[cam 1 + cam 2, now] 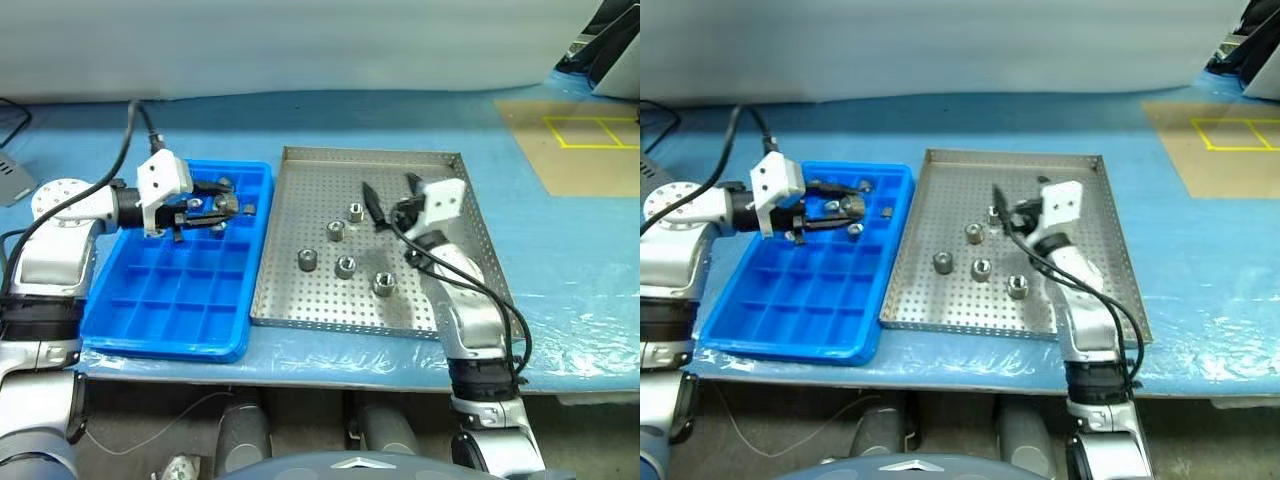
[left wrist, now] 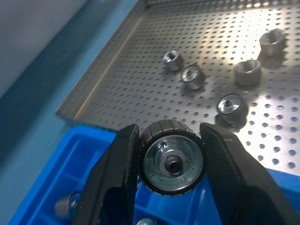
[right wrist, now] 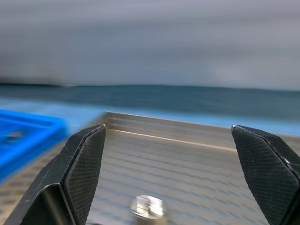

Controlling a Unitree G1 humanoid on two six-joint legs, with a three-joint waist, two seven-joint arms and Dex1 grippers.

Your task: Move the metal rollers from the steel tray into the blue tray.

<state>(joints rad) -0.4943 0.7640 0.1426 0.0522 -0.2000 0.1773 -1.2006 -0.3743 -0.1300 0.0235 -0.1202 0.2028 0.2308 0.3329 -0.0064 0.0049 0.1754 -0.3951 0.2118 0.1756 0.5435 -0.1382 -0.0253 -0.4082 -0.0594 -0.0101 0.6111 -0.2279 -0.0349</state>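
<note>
Steel tray (image 1: 300,300) holds five loose rollers (image 1: 345,266) — nothing blocking them.

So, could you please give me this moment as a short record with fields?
Left hand: shut on a roller, over the blue tray
Right hand: open, holding nothing, above the steel tray
Rollers on steel tray: five
Rollers in blue tray: at least three, in the far compartments
Trays: side by side on the blue table cover, blue one on the robot's left
</note>
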